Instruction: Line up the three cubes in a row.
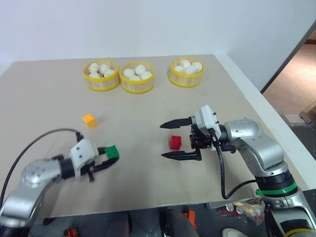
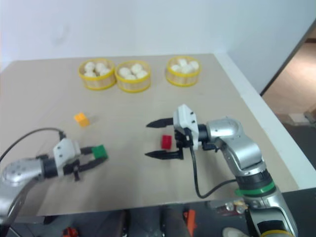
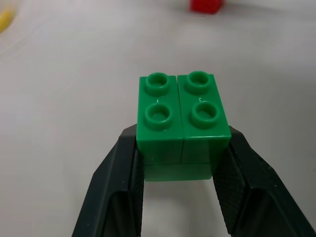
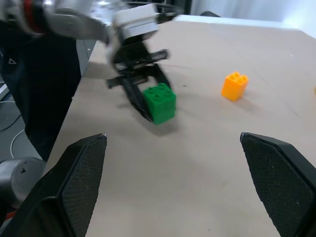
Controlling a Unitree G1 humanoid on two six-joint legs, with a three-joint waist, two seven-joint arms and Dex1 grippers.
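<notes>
My left gripper is shut on the green cube, gripping its two sides low down with the studs facing up. It holds the cube close over the table at the front left. The red cube sits on the table below the wide-apart fingers of my right gripper, which is open and points left. Neither fingertip touches the red cube. The yellow-orange cube stands alone farther back on the left. The right wrist view also shows the green cube and the yellow-orange cube.
Three round yellow-rimmed baskets of white buns stand in a row at the back of the tan table. The table's right edge runs close behind my right arm. A black cable loops from my left arm.
</notes>
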